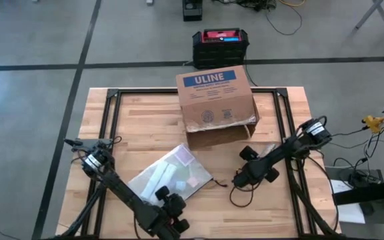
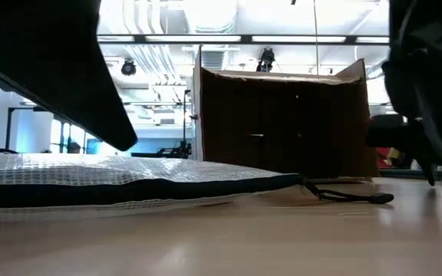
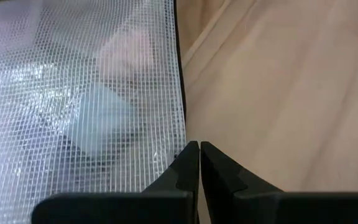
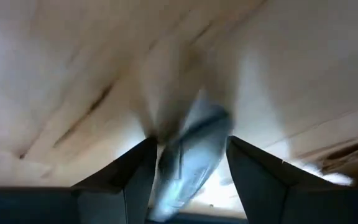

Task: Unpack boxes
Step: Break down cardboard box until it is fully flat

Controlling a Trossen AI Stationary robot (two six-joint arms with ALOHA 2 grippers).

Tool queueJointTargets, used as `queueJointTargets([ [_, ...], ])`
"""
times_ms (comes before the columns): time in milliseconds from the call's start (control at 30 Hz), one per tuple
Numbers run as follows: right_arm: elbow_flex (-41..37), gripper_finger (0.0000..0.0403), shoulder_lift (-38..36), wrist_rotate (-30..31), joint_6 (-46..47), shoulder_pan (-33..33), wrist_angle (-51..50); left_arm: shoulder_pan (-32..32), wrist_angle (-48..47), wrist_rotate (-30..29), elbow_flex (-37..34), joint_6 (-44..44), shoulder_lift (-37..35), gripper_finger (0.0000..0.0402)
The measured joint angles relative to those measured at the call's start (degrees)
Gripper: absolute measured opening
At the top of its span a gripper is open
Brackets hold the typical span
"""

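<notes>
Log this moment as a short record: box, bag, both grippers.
box: brown corrugated cardboard box with blue ULINE label, on its side at the table's far edge, opening facing the arms
bag: clear mesh plastic bag, flat on the wooden table, in front of the box
left gripper: shut, at the bag's edge
right gripper: open, a blurred bluish item between its fingers

Grey floor with dark lines; ceiling strip lights, perhaps ducts, overhead.
</notes>
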Motion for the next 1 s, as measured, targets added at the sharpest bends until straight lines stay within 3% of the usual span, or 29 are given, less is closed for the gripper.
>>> queueJointTargets([
  [267,6.66,0.0174,0.15,-1.26,0.05,-2.42,3.61,-0.18,-3.88,-0.47,-0.04,0.32,-4.10,0.0000],
  [400,11.07,0.0175,0.15,-1.30,0.18,-2.43,6.44,0.52,-6.18,-3.41,-0.04,1.02,-6.93,0.0000],
  [667,21.37,0.0172,-3.25,-1.21,4.20,-2.46,1.42,2.75,-5.27,-6.67,-0.04,7.29,-10.14,0.0000],
  [833,19.82,0.0176,-9.87,-1.12,9.39,-2.51,-5.01,4.58,-4.81,-6.64,-0.04,9.08,-10.17,0.0000],
  [1000,11.37,0.0172,-18.76,-4.62,19.62,-4.46,-7.42,5.08,-3.54,-6.58,-0.56,10.71,-10.17,0.0000],
])
